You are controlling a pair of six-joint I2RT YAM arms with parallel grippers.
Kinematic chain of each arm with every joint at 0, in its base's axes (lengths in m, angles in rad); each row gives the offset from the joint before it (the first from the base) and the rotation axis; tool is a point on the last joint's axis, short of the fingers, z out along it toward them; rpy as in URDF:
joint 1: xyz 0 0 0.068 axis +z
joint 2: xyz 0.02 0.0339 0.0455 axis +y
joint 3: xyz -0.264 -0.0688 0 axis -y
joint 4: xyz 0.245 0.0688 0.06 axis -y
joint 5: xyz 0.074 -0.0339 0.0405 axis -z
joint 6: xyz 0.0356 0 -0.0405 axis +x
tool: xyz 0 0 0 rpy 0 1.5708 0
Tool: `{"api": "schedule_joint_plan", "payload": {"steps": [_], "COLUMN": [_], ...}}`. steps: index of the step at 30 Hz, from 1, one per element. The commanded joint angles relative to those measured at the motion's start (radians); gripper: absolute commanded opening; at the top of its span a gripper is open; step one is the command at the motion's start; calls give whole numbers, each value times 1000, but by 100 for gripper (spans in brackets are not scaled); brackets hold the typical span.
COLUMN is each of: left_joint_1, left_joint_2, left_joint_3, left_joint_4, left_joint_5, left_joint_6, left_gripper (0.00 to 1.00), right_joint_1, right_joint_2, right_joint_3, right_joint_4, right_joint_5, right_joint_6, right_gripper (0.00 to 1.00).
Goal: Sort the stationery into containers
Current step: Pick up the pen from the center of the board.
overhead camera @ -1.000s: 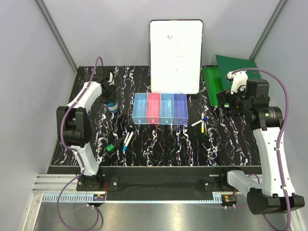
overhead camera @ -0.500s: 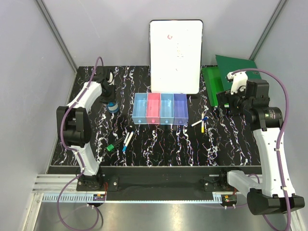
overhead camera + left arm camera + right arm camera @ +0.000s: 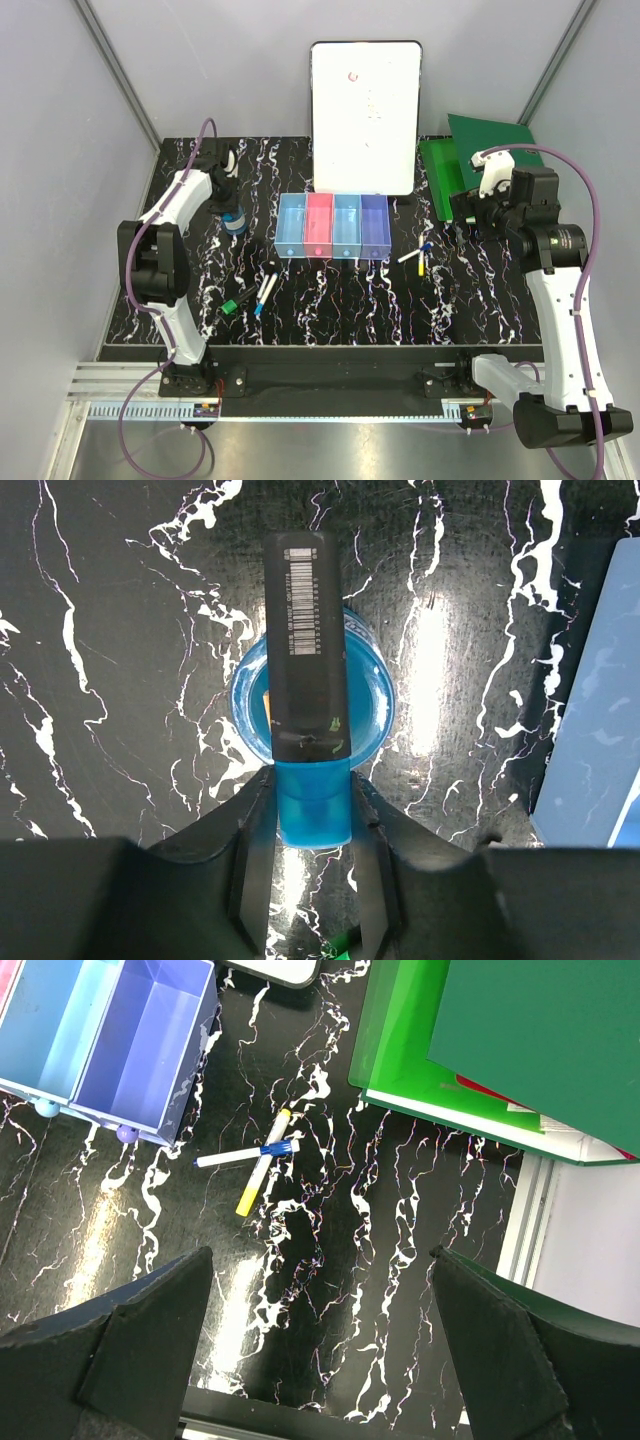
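Blue cup sits on the surface (image 3: 120, 630) left of the bins (image 3: 292, 228); only the left wrist view shows the left end effector (image 3: 312, 780) clenched on the blue end of a marker, its black barcoded barrel (image 3: 305, 640) hiding the cup's middle. The right end effector (image 3: 320, 1255) hangs released above two crossed pens (image 3: 262, 1165). Beyond, the green binder (image 3: 500, 1030) is cut off. Overhead, nothing has visibly shifted since a second ago

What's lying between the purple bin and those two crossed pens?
Nothing; the right wrist view shows bare tabletop between the purple bin and the crossed pens.
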Motion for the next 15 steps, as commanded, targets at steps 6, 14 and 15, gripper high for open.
{"api": "schedule_joint_plan", "payload": {"steps": [6,14,15], "left_joint_1": [-2,-2,-2], "left_joint_2": [-67,-139,-145], "left_joint_3": [8,34,46], "left_joint_4": [0,-2,-3], "left_joint_5": [-47,-60,-52], "left_joint_6": [32,55,55], "left_gripper": [15,0,0], "right_joint_1": [-1,-1,-1], "right_joint_2": [-19,-14,-12], "right_joint_3": [-7,-10,-9], "right_joint_4": [29,29,30], "right_joint_5": [-4,-10,-11], "right_joint_6": [-7,-8,-7], "right_gripper": [98,98,98]}}
